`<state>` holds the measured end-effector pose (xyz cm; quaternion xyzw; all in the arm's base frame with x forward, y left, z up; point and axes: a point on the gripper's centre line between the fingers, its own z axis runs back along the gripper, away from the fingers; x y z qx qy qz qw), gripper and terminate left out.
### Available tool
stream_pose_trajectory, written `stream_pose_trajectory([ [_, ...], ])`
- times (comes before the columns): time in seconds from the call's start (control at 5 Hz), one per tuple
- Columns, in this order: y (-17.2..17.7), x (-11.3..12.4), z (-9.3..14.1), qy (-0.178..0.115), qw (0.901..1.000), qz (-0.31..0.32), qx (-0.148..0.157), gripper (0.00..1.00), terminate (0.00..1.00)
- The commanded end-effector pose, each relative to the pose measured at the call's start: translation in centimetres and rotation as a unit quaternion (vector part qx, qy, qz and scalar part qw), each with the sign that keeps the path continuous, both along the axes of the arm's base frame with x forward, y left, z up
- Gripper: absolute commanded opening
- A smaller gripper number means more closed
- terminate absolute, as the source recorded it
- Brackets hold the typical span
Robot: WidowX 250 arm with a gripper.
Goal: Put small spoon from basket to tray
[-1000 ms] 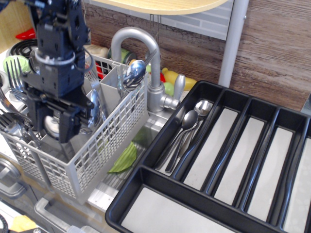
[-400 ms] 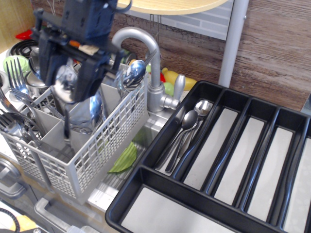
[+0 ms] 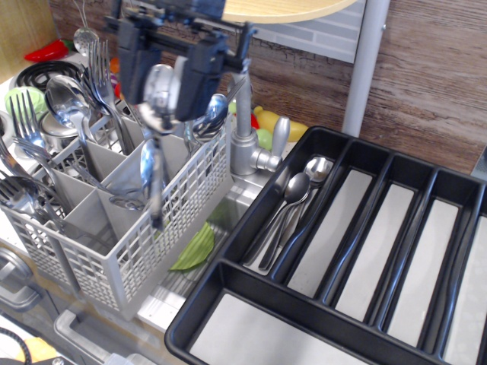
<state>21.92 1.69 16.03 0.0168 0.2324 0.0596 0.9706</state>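
My gripper (image 3: 166, 82) is above the right part of the light grey mesh basket (image 3: 144, 236). It is shut on the small spoon (image 3: 154, 163). The spoon's oval bowl sits between the fingers. Its slim handle hangs down, blurred, with its tip level with the basket's front-right compartment. The glossy black tray (image 3: 251, 228) with long compartments lies to the right. Two spoons (image 3: 293, 194) lie in its leftmost long compartment.
Forks (image 3: 21, 125) and a bigger spoon (image 3: 65, 97) stand in the basket's left compartments. More cutlery (image 3: 209, 114) stands at its back right. A grey faucet (image 3: 242, 125) rises between basket and tray. A green item (image 3: 194, 249) lies in the sink below.
My gripper has risen from inside the basket and moved right. It has lifted the small spoon with it, so the handle now hangs over the right compartments.
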Motion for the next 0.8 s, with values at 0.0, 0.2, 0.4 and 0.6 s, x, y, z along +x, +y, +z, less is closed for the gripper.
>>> stream_pose_trajectory([
  [0.0, -0.3, 2.3, -0.5, -0.024, 0.9987, 0.007, -0.044, 0.0, 0.0],
  [0.2, -0.7, 3.2, -1.5, -0.019, 0.9959, 0.014, -0.087, 0.0, 0.0],
  [0.4, -1.3, 4.8, -2.3, -0.036, 0.9927, 0.004, -0.115, 0.0, 0.0],
  [0.6, -2.0, 6.6, -4.3, -0.043, 0.9905, -0.001, -0.13, 0.0, 0.0],
])
